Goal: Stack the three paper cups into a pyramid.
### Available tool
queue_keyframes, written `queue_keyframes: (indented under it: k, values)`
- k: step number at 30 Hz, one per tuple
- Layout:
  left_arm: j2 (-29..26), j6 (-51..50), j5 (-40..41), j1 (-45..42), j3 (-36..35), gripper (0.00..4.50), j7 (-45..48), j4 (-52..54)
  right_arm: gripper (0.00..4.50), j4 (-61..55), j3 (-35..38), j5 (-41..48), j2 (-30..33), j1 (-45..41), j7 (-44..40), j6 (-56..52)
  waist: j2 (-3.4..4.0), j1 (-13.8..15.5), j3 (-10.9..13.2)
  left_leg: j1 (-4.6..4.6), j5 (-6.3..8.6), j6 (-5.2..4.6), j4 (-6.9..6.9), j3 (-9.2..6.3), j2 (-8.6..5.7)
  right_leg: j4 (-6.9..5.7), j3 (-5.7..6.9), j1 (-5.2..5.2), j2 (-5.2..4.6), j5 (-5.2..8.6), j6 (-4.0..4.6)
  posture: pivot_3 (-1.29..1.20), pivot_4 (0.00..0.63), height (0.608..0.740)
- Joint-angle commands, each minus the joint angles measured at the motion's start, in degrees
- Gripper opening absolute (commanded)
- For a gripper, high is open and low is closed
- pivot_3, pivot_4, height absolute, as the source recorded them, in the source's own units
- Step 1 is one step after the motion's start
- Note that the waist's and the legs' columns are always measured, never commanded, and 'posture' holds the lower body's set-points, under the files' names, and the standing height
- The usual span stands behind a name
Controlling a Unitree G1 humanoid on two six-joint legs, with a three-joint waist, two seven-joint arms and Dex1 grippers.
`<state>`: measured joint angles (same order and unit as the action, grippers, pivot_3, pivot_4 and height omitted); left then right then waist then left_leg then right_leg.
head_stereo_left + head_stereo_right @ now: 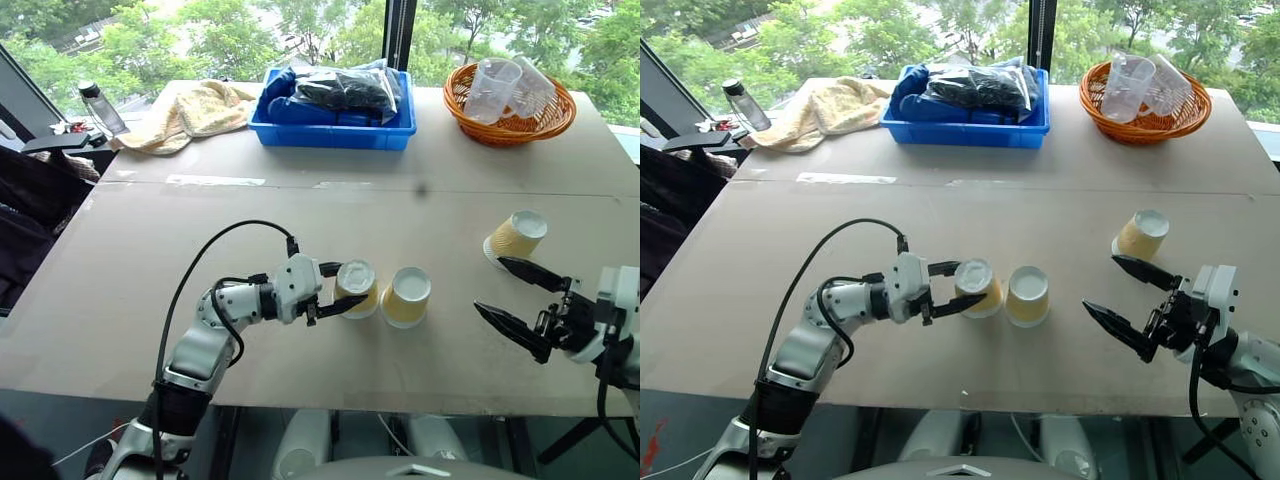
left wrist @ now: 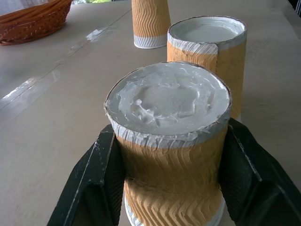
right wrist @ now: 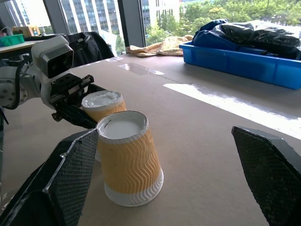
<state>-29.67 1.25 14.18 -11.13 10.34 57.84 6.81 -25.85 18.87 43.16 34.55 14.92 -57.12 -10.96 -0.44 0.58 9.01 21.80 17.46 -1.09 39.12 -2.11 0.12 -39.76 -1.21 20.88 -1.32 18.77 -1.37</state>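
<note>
Three paper cups stand upside down on the brown table, white bases up. My left gripper (image 1: 350, 285) is shut on the left cup (image 1: 357, 287), one black finger on each side of its ribbed wall (image 2: 169, 179). The second cup (image 1: 407, 297) stands right beside it, very close or touching. The third cup (image 1: 516, 238) stands apart at the right. My right gripper (image 1: 489, 284) is open just in front of that third cup, pointing toward the pair, with nothing between its fingers. In the right wrist view the second cup (image 3: 127, 160) stands in front of the held cup (image 3: 101, 106).
At the back stand a blue bin (image 1: 330, 132) with dark bags and a wicker basket (image 1: 510, 120) holding clear plastic cups. A yellow towel (image 1: 190, 110) and a bottle (image 1: 100, 108) lie at the far left. The table's front edge runs close below the grippers.
</note>
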Motion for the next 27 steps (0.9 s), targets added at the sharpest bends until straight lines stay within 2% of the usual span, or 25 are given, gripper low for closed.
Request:
queue_keyframes:
  k: [1,2,4,6,7,8,16,22,27]
  values:
    - [0.03,0.45,-1.46,0.04,0.39,2.3,-0.8,-1.02,4.5,-0.83,1.44,0.42,0.04,-0.14,-0.77,1.28,0.01,0.07,-0.01,0.0,0.0,0.0,0.0,0.0,0.0,0.0,0.0,0.0,0.0,0.0,0.0,0.0,0.15,0.74]
    - [-0.11,0.25,-1.65,-0.04,0.55,2.3,-0.88,-1.19,4.5,-0.96,1.41,0.65,0.09,-0.28,-0.83,1.21,0.01,0.07,-0.01,-0.01,0.0,0.0,0.0,0.0,0.0,0.0,0.0,-0.02,-0.01,0.0,0.0,0.0,0.15,0.74]
    - [0.11,-0.24,-1.09,0.0,0.14,3.09,-1.29,-1.32,4.5,-1.73,1.27,1.46,0.11,-0.52,-0.75,0.71,0.01,0.07,-0.01,-0.02,0.0,0.0,0.0,0.0,0.0,0.0,0.0,-0.02,-0.01,0.0,0.0,0.0,0.15,0.74]
    - [0.08,-0.59,-0.67,0.02,-0.09,3.64,-1.31,-1.28,4.5,-2.22,1.15,1.98,0.17,-0.62,-0.71,0.32,0.02,0.07,-0.01,-0.02,0.0,0.0,0.0,0.0,0.0,0.0,0.0,-0.03,-0.01,0.0,0.0,0.0,0.15,0.74]
    - [-0.03,-0.43,-0.73,-0.01,-0.19,4.14,-1.3,-1.3,4.5,-2.42,1.11,2.18,0.28,-0.71,-0.66,0.08,0.02,0.07,-0.01,-0.02,0.0,0.0,0.0,0.0,0.0,0.0,0.01,-0.02,0.0,0.0,0.0,0.0,0.15,0.74]
    - [-0.13,-0.51,-0.52,0.03,-0.35,4.45,-1.15,-1.21,4.5,-2.53,1.04,2.31,0.43,-0.8,-0.79,-0.07,0.02,0.06,0.0,-0.01,0.0,0.0,0.0,-0.01,0.0,0.0,0.01,-0.02,0.0,0.0,0.0,0.0,0.15,0.74]
    - [-2.7,-4.46,6.52,2.03,-4.76,4.45,1.02,5.68,4.5,-2.58,1.21,2.18,1.24,-0.48,-0.49,-1.09,0.03,0.05,0.01,0.01,0.0,0.0,0.0,-0.01,0.01,0.01,0.01,0.01,-0.01,0.0,0.0,0.0,0.15,0.74]
    - [-10.17,-15.27,16.04,3.61,-11.28,4.45,1.6,17.76,4.5,3.3,4.0,-2.63,-0.37,0.32,3.31,1.6,0.03,0.04,0.02,0.03,0.0,0.0,0.0,-0.01,0.02,0.03,0.0,0.01,-0.02,0.0,0.0,0.0,0.15,0.74]
    - [-17.37,-28.11,28.52,-2.08,-16.98,4.45,1.62,23.36,4.5,12.12,6.64,-10.52,-1.05,-1.04,9.95,4.66,0.09,0.16,0.05,0.03,0.0,0.01,0.0,-0.03,0.02,0.02,0.04,0.0,-0.03,0.0,0.01,0.0,0.15,0.74]
